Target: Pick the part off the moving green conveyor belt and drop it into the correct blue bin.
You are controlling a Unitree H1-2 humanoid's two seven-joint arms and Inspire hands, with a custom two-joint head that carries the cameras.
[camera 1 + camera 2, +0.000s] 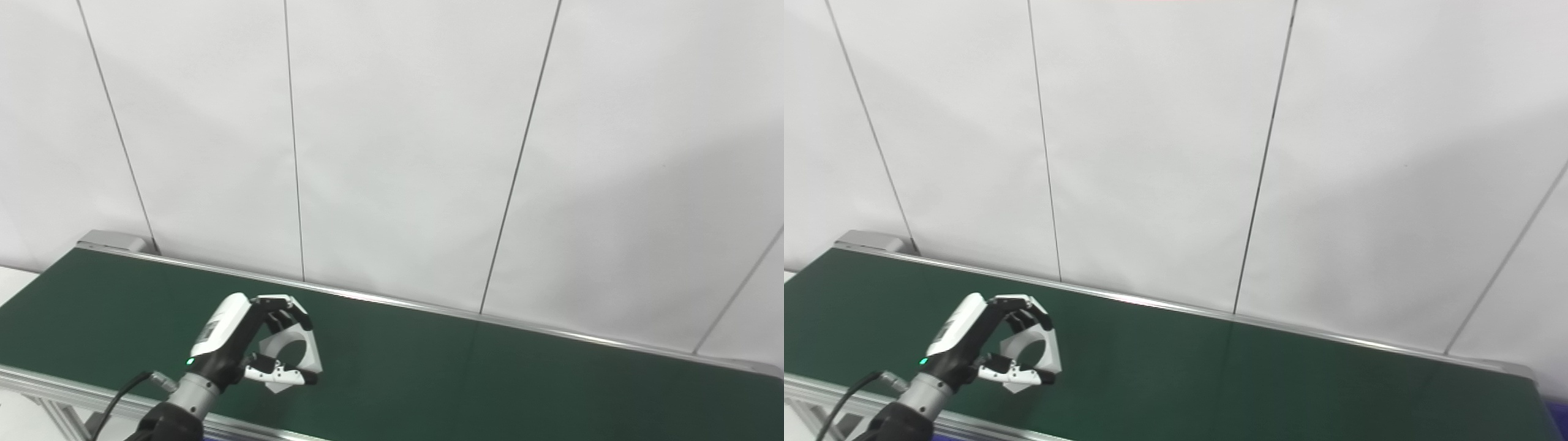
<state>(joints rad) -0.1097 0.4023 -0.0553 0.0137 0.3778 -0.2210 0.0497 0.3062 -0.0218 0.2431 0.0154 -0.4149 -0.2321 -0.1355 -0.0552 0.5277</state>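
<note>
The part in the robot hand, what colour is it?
White or pale grey, with a round hole: the part in the left robot hand, clearest in the left eye view.

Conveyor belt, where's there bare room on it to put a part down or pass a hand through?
The green belt is bare from right of the white part to its far right end, between the near edge and the rear metal rail. Another bare patch lies left of the left hand. The only crowded spot is around that hand, which grips the part.

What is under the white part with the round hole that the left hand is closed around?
The dark green conveyor belt shows beneath and through the hole of the white angular part. The left hand covers its near edge, but the part is held clear above the belt.
</note>
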